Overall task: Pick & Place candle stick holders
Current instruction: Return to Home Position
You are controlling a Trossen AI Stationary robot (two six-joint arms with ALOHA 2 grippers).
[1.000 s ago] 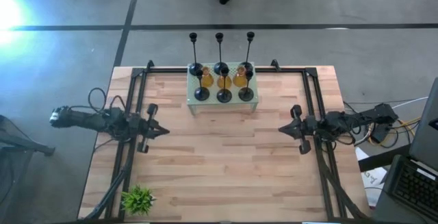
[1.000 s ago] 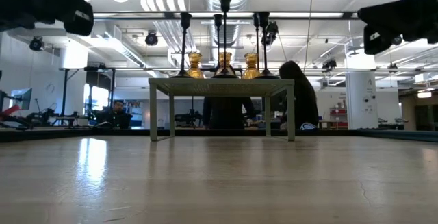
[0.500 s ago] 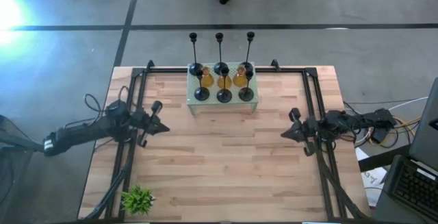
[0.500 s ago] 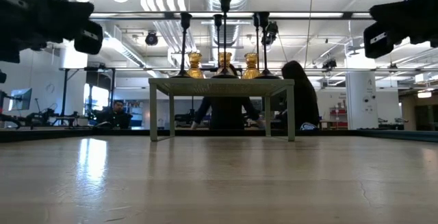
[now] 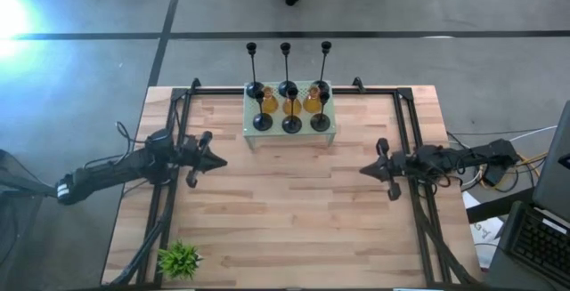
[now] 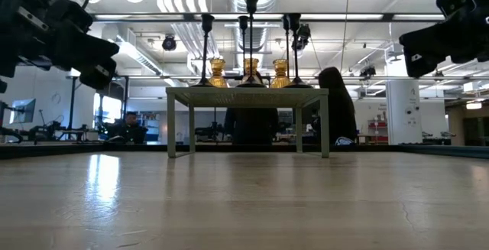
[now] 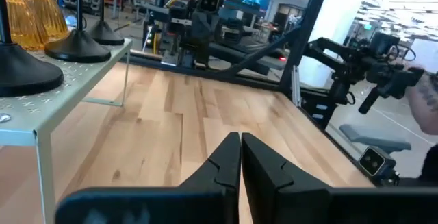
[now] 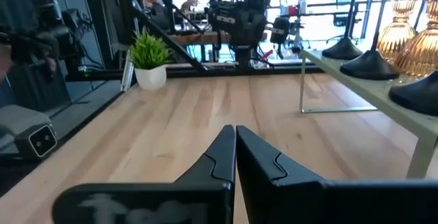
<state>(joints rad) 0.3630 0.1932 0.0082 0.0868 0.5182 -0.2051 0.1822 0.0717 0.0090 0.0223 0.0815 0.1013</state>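
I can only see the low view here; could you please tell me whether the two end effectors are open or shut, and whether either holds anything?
Observer: The wrist views show the left end effector and the right end effector both shut, with nothing between the fingers.
Operator: Thank you. How is the stand loaded, seen from above?
Observer: It carries three rows of three: tall stems farthest from your camera, amber ones in the middle, and more tall stems nearest to it.
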